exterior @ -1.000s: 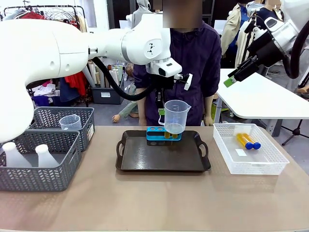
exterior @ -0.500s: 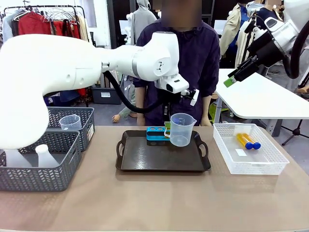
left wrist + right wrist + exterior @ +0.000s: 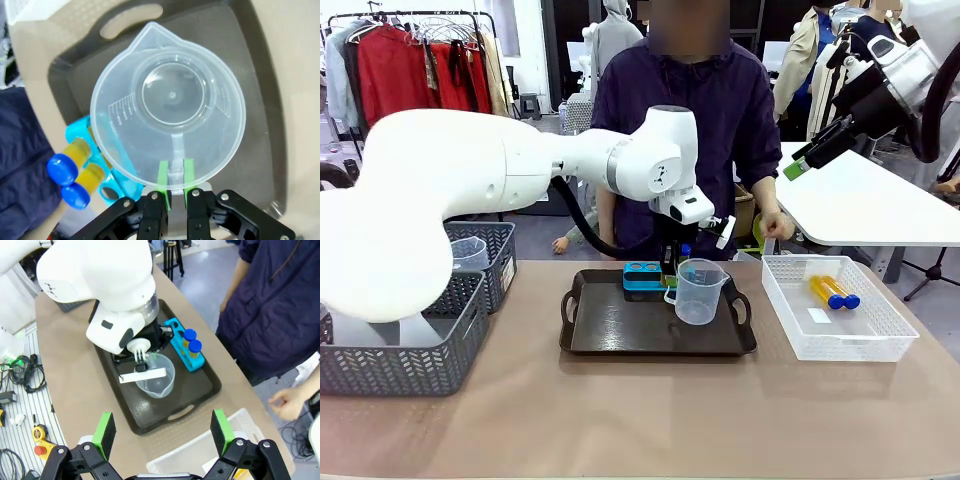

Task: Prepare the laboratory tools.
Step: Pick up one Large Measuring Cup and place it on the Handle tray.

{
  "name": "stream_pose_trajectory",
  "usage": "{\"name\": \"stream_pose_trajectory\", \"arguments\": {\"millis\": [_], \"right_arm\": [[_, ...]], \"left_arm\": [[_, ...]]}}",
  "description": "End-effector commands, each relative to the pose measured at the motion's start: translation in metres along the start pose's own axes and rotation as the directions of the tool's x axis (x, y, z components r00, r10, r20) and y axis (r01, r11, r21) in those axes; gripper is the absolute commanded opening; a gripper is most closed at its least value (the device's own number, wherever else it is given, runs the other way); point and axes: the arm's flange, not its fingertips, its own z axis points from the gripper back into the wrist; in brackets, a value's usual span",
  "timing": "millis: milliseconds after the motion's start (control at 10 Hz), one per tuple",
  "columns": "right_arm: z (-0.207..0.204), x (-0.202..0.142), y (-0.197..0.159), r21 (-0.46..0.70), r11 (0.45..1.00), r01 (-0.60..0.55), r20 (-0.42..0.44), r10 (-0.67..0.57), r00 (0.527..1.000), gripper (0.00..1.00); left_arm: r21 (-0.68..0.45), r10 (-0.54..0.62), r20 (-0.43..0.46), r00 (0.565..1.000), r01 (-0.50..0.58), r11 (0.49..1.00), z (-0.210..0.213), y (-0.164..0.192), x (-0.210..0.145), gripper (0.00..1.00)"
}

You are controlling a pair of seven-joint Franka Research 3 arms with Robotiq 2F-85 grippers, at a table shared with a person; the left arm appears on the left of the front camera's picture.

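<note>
A clear handled measuring beaker [image 3: 698, 292] stands upright, low over the right part of the dark tray [image 3: 620, 335]; I cannot tell whether it touches. My left gripper [image 3: 670, 272] is shut on its handle, green pads [image 3: 163, 176] pinching the handle [image 3: 175, 172]. Behind the beaker sits the small blue rack [image 3: 642, 275] with two yellow blue-capped test tubes [image 3: 70, 170] in it. Two more such tubes [image 3: 833, 292] lie in the white lattice basket. My right gripper [image 3: 798, 160] hangs high at the right, open [image 3: 163, 432] and empty.
Grey mesh baskets [image 3: 470, 300] stand at the left, one holding a second clear beaker [image 3: 468, 254]. The white lattice basket [image 3: 880, 345] sits right of the tray. A person stands at the far side, one hand [image 3: 775, 222] near the basket's back corner.
My left gripper has carried the beaker from above the blue rack down and to the right, to the tray's right part. The right arm has not moved.
</note>
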Motion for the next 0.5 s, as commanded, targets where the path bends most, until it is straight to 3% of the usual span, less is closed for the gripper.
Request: {"name": "stream_pose_trajectory", "arguments": {"millis": [0,200,400], "right_arm": [[0.0007,0.0008,-0.0004,0.003,1.0,-0.009,0.0,0.009,1.0,1.0],[0.0007,0.0008,-0.0004,0.003,1.0,-0.009,0.0,0.009,1.0,1.0],[0.0007,0.0008,-0.0004,0.003,1.0,-0.009,0.0,0.009,1.0,1.0]], "left_arm": [[0.008,-0.029,0.023,0.999,0.029,1.0,-0.0005,0.0139,0.0014,0.0],[-0.012,-0.019,0.033,0.999,0.019,1.0,-0.0064,0.0146,0.0003,0.0],[-0.023,-0.013,0.039,0.999,0.014,1.0,-0.0056,0.0138,-0.0002,0.36]]}}
